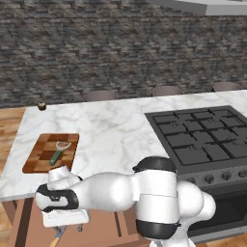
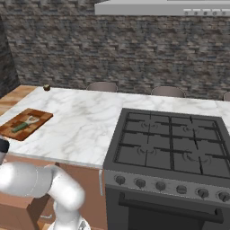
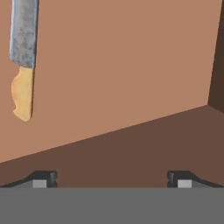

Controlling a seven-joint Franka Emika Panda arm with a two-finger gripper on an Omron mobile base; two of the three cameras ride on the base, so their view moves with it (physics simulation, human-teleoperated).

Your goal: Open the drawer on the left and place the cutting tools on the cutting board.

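Note:
The drawer (image 1: pixel 24 219) stands pulled out below the counter's left end, its flat brown floor (image 3: pixel 131 65) under the hand. Inside lies the knife (image 3: pixel 24 57), grey-blue blade and tan handle, at the upper left of the hand view and well off to the side of my fingers. My gripper (image 3: pixel 112 180) hangs open over bare drawer floor with nothing between its fingertips (image 3: pixel 41 179); from the left base camera, the gripper (image 1: pixel 67 228) is still well above the drawer floor. The green-handled peeler (image 1: pixel 59 151) rests on the checkered cutting board (image 1: pixel 50 153), which also shows as the cutting board (image 2: pixel 24 123) at the counter's left.
A black gas stove (image 1: pixel 202 140) fills the counter's right side, with its oven door below. A small dark object (image 1: pixel 42 106) sits at the counter's far left corner. Chair backs (image 1: pixel 100 95) line the far edge. A drawer side wall (image 3: pixel 216 65) rises at the right of the hand view.

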